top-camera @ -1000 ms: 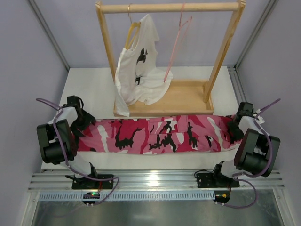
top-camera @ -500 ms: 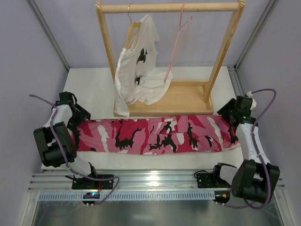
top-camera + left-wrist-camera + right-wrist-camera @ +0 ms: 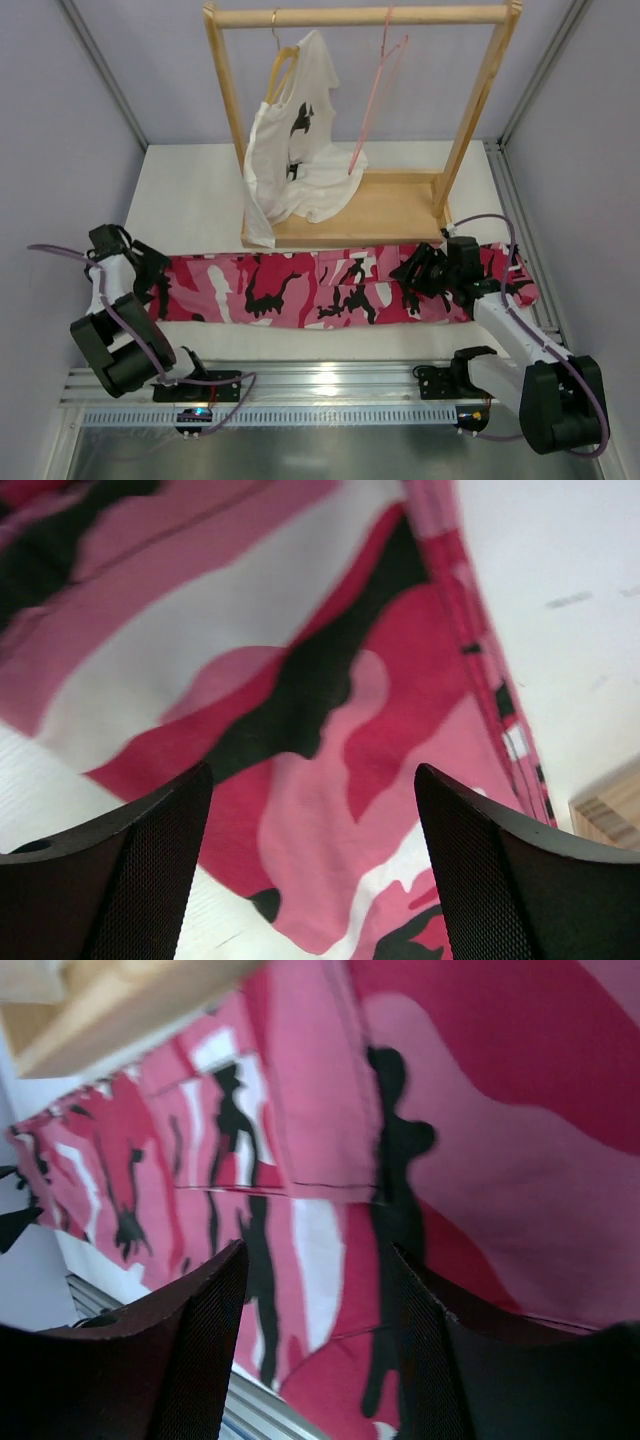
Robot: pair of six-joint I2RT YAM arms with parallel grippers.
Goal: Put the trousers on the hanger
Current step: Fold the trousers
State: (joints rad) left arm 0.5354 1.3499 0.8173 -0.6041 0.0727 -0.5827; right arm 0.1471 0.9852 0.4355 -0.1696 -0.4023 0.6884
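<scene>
Laid flat and lengthwise along the near edge of the counter: the trousers, far long side touching or just beside the base of the wooden rack. Soft, thin and light by the look of the cloth; likely to sag and fold wherever lifted, unlikely to slide out of mesh-faced fingers. Probably best taken near mid-length, or at both ends together, for an even drape over the bottom wire of the hanger. That hanger hooked on the rack's top bar, right of centre, tilted and bare, well above the cloth. To its left, a white T-shirt on a wooden hanger.

Over the left end, by the counter's left edge, the left gripper: spread wide, nothing pinched. Over the right half, the right gripper: spread as well, nothing between the fingers; touching the cloth or just above it, cannot tell.

From above only: the whole rack, hanger, shirt, the trousers' whole length, both arms. From the left wrist only: a stitched edge, bare counter beyond it. From the right wrist: a fine seam line across the print, rack base close by. No hanger in either wrist view.
</scene>
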